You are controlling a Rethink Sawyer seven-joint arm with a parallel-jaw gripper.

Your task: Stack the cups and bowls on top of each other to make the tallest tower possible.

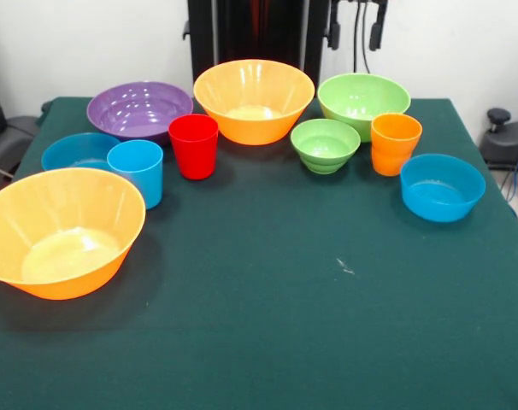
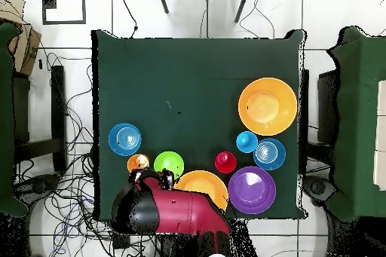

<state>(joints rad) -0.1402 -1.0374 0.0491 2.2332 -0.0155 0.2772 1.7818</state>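
All cups and bowls stand apart on the green table (image 1: 267, 325); no tower stands. Back row: purple bowl (image 1: 139, 109), large orange bowl (image 1: 254, 100), large green bowl (image 1: 363, 102). In front of them: small blue bowl (image 1: 78, 151), light blue cup (image 1: 138, 171), red cup (image 1: 193, 145), small green bowl (image 1: 325, 144), orange cup (image 1: 395, 143), second small blue bowl (image 1: 442, 186). A second large orange bowl (image 1: 62, 231) sits near left. In the overhead view my gripper (image 2: 151, 181) hangs at the table's robot side, by the orange cup (image 2: 138, 163) and small green bowl (image 2: 169, 164), and the arm hides the large green bowl.
The robot's black pedestal (image 1: 250, 30) stands behind the back row. The red and black arm (image 2: 181, 212) lies over the table's robot-side edge in the overhead view. Cables cover the floor around the table. A small white mark (image 1: 344, 266) is on the cloth.
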